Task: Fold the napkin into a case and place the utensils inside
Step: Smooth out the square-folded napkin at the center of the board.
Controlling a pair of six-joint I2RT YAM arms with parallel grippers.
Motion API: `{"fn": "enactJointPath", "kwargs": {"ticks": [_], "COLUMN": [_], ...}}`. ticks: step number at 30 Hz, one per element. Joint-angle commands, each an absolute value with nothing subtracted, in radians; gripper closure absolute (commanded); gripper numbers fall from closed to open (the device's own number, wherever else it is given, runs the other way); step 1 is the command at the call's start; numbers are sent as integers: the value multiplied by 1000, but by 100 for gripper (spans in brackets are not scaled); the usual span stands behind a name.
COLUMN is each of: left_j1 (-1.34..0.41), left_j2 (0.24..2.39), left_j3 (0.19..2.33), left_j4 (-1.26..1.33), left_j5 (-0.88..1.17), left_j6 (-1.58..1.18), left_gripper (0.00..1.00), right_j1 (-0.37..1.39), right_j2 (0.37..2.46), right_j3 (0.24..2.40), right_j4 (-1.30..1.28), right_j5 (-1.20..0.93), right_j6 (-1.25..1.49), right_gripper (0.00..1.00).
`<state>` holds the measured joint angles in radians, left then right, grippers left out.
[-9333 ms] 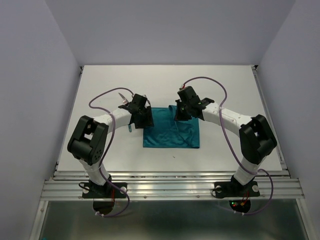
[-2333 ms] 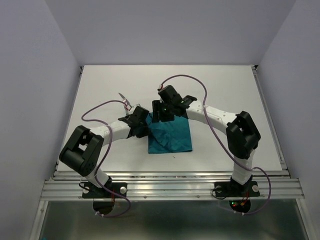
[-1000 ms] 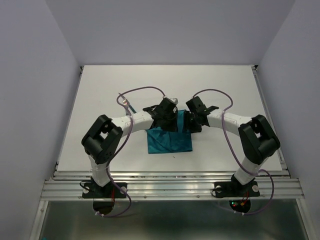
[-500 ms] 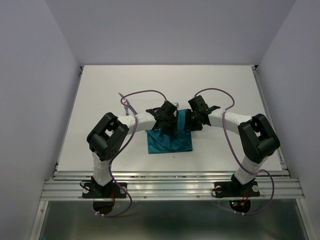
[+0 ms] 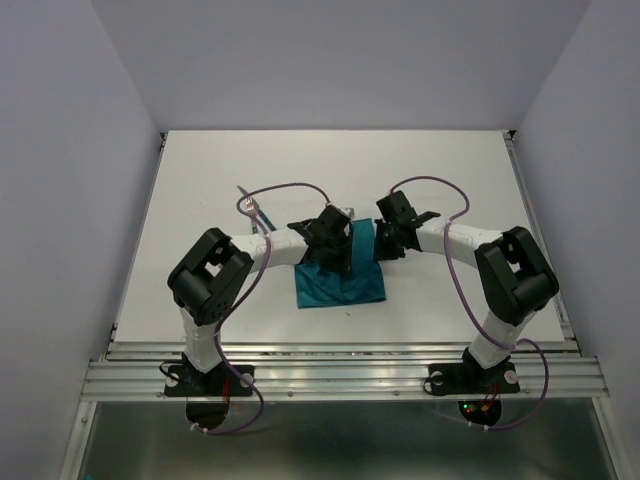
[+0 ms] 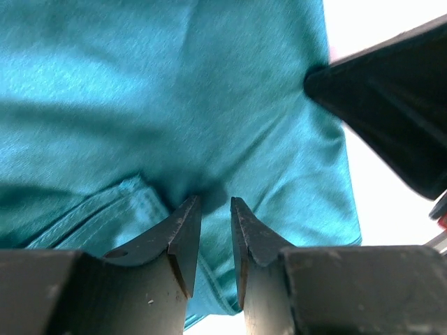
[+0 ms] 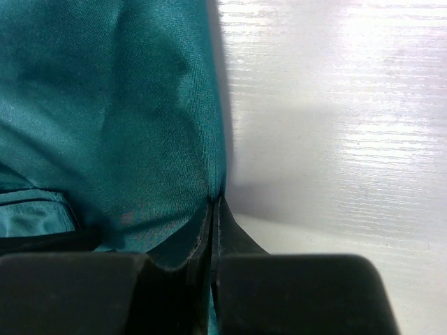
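On my top feed the napkin lies on the table as a folded teal patch, and both arms reach in from its left and right sides. The left end effector sits over the far middle of the cloth. The right end effector sits just to its right, at the cloth's far right corner. Most of the napkin spreads from the two of them back toward the arm bases.

On the left wrist feed the two fingers are drawn nearly together, with only a narrow slot between the tips. The cloth puckers into a dark crease right at that slot and wrinkles fan out from it, but this one is slightly open over the napkin, holding nothing. A stitched hem runs just left of the tips. The black body of the right end effector shows ahead and to the right, touching the cloth's edge.

On the right wrist feed the fingers are pressed together, and the napkin's edge runs straight down into the seam between them, so it is pinched there. Teal cloth fills everything left of the tips, and white table lies to their right.

The utensils are mostly in view. I see several of them on the table, well to the left of the left end effector and apart from the napkin.
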<state>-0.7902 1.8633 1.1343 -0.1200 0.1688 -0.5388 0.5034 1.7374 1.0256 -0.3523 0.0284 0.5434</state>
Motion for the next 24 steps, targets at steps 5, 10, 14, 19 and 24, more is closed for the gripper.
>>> {"fn": "enactJointPath", "kwargs": {"ticks": [5,10,14,19,24], "left_j1": [-795,-796,-796,-796,-778], "left_j2": [1758,1652,1560,1468,1390], "left_j3": [1003,919,847,807,890], "left_j4": [-205,-254,-314,-397,-439], "left_j5": [124,121,118,78,28], "left_j6": [-511,-529,-546,-558,-566], "left_gripper": [65,66,66,66,64], "right_j1": [482,482,472,472,472], "right_j2": [1766,1769,1772,1773,1767], "right_j3": [1009,1006,1006,1015,1017], "right_j4": [-321,-322,-322,-321,-321], "right_j5": [132,158,163,160,164], "right_j6": [592,615,621,623,618], "right_gripper": [99,99,99,99,99]}}
